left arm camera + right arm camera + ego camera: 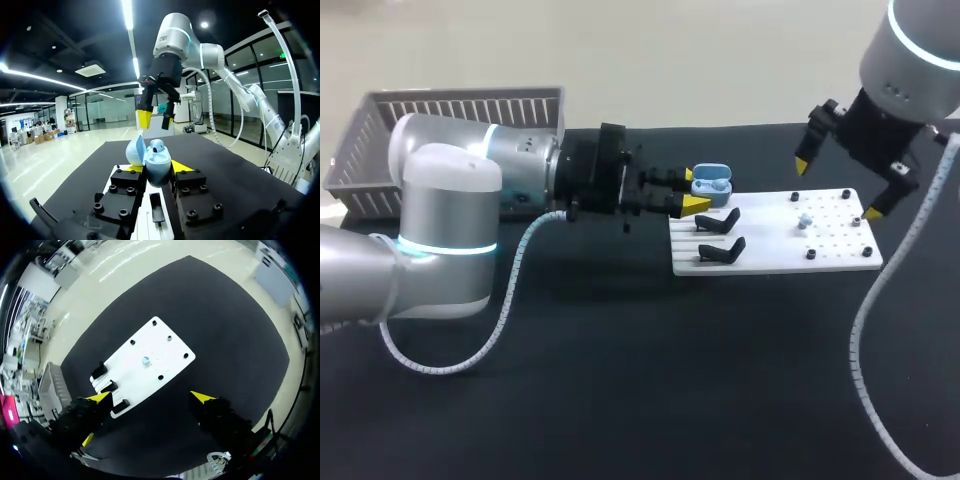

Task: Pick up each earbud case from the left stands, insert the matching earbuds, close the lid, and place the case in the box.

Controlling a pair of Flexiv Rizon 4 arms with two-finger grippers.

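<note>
A white board lies on the dark surface, and everything here is placed by it. At the board's left end, on the far side, the left tool grips a light blue case. From the left wrist the yellow-tipped fingers press against the case from both sides. Its lid stands open and is tipped back to one side. The case is held up clear of any stand underneath.

Two black stands sit free on the board's left end, nearer the robot than the case. From the right wrist, three stands show in a row along that same end.

Near the middle of the board lies a small pale earbud, apart from the dark pegs around it. It shows from the right wrist too, out ahead of that tool.

The right tool hangs above the board's right end, clear of it, with its fingers spread wide and nothing between them. From its own wrist the tool frames the board between its two yellow tips. From the left wrist it hangs beyond and above the held case.

A grey slatted basket stands well off the board's left end, behind the left arm.
</note>
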